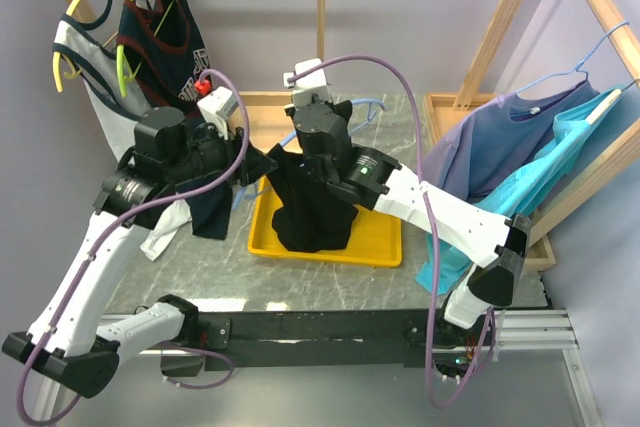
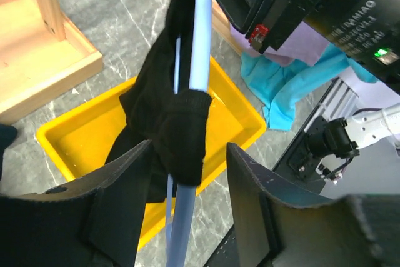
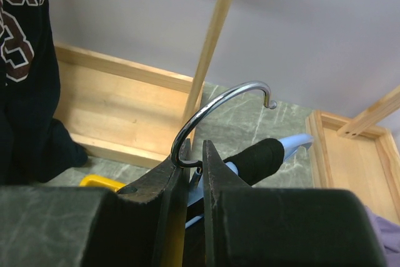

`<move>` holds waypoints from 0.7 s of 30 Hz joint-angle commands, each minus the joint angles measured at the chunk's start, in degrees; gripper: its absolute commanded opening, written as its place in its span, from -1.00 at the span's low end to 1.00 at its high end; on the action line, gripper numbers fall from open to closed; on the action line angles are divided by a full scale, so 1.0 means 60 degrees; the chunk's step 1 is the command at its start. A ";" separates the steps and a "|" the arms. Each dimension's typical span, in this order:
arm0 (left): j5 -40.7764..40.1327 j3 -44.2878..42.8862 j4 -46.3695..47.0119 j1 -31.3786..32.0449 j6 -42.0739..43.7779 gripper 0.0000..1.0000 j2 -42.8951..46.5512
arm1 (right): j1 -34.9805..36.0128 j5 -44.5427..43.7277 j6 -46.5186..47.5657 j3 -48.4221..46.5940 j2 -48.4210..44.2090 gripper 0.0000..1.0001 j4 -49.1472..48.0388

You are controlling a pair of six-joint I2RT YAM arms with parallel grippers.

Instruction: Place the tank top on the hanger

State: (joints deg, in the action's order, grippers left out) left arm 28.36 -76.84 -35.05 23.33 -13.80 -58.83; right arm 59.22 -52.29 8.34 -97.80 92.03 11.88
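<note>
Grey marble tabletop carries a yellow tray, and all the work sits just above that tray. The right gripper has its jaws nearly closed, pinching the hanger at the root of its metal hook. The left gripper has its jaws spread wide, straddling the hanger's blue arm where the tank top wraps it. The rest of the fabric hangs down into the tray. The top looks light, limp and likely to slide on smooth plastic, so a strap or hem edge seems the best hold. The stiff hanger is best held by its neck.
</note>
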 commanded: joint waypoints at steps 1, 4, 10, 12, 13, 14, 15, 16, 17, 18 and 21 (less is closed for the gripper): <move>0.0269 -0.0026 0.0040 0.0081 0.0323 0.09 -0.0259 | 0.0017 0.0000 -0.0174 -0.0663 0.0072 -1.00 -0.0193; 0.0007 0.0033 0.0113 0.0256 0.0367 0.03 -0.0332 | 0.0003 -0.0015 -0.0174 -0.0765 0.0116 -1.00 -0.0105; -0.0858 0.0135 0.0129 0.0944 0.0528 -0.14 -0.0434 | 0.0047 -0.0030 -0.0247 -0.0824 0.0145 -1.00 0.0056; -0.1400 0.0209 0.0128 0.1267 0.0543 -0.24 -0.0507 | 0.0047 -0.0030 -0.0276 -0.0810 0.0131 -1.00 0.0100; -0.1532 0.0238 0.0143 0.1326 0.0514 -0.30 -0.0537 | 0.0061 -0.0015 -0.0291 -0.0824 0.0145 -1.00 0.0115; -0.1606 0.0339 0.0288 0.1399 0.0484 -0.35 -0.0508 | 0.0047 -0.0030 -0.0291 -0.0810 0.0145 -1.00 0.0115; -0.1708 0.0384 0.0348 0.1428 0.0455 -0.50 -0.0450 | 0.0047 -0.0044 -0.0291 -0.0795 0.0145 -1.00 0.0115; -0.1752 0.0457 0.0450 0.1443 0.0440 -0.59 -0.0377 | 0.0061 -0.0044 -0.0306 -0.0780 0.0145 -1.00 0.0144; -0.1825 0.0603 0.0755 0.1487 0.0426 -0.65 -0.0318 | 0.0076 -0.0030 -0.0320 -0.0766 0.0145 -1.00 0.0144; -0.2073 0.0691 0.0889 0.1516 0.0353 -0.87 -0.0129 | 0.0076 -0.0015 -0.0335 -0.0751 0.0145 -1.00 0.0159; -0.2513 0.1057 0.1561 0.1546 0.0148 -0.98 0.0281 | 0.0076 0.0203 -0.0539 -0.0780 0.0072 -0.98 0.0349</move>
State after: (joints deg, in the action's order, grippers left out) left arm 18.96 -72.73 -32.25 32.47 -11.57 -60.77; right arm 59.22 -51.40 7.31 -99.46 93.19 15.66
